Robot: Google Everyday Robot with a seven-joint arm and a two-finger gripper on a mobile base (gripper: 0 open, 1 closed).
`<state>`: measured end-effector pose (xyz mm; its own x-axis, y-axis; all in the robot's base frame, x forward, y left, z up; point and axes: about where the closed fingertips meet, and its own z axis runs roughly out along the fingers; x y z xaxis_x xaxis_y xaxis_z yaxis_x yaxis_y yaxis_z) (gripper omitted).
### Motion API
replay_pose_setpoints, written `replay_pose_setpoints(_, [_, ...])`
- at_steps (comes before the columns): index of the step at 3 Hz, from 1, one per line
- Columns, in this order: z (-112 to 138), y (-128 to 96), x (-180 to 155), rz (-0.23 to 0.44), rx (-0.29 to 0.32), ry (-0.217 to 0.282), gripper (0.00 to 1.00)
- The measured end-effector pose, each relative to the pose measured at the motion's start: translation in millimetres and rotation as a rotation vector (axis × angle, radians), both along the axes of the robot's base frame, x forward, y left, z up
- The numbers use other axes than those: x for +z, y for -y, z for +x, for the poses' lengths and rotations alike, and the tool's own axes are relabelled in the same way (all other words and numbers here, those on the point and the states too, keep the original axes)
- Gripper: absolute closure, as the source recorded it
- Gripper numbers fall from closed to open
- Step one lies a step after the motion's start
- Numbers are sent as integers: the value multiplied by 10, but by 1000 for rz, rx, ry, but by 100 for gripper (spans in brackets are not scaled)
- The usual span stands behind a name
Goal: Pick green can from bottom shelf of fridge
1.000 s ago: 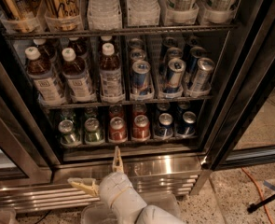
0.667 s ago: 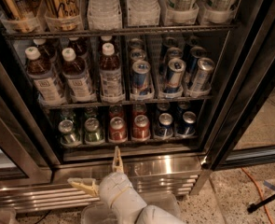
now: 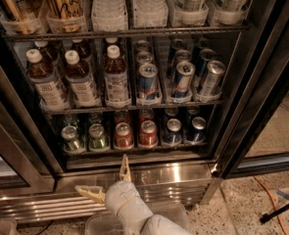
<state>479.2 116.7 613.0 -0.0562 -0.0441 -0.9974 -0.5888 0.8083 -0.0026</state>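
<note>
The fridge (image 3: 245, 99) stood open, the green can (image 3: 98, 137) sitting left of the red cans (image 3: 124, 135) on its bottom shelf (image 3: 139, 152). Below, before the steel base (image 3: 176, 175), the gripper (image 3: 101, 173) hung, fingers spread apart.

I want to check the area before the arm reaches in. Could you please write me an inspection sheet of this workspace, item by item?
Surface: bottom shelf of the fridge, door open, short cans standing in a row at the front.
Job's things: green can at the left end of the row, upright, not gripped; second green can beside it.
Clutter: red cans and blue cans further right; bottles and tall cans on the rack above.
Grippers: claw open and empty, below the shelf, in front of the steel base.
Cables: orange cable on the floor, right side.
Surroundings: speckled floor.
</note>
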Motion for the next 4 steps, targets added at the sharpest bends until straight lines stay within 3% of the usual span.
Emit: replay_pose_setpoints(4, [408,168,-477,39,-25,19,0])
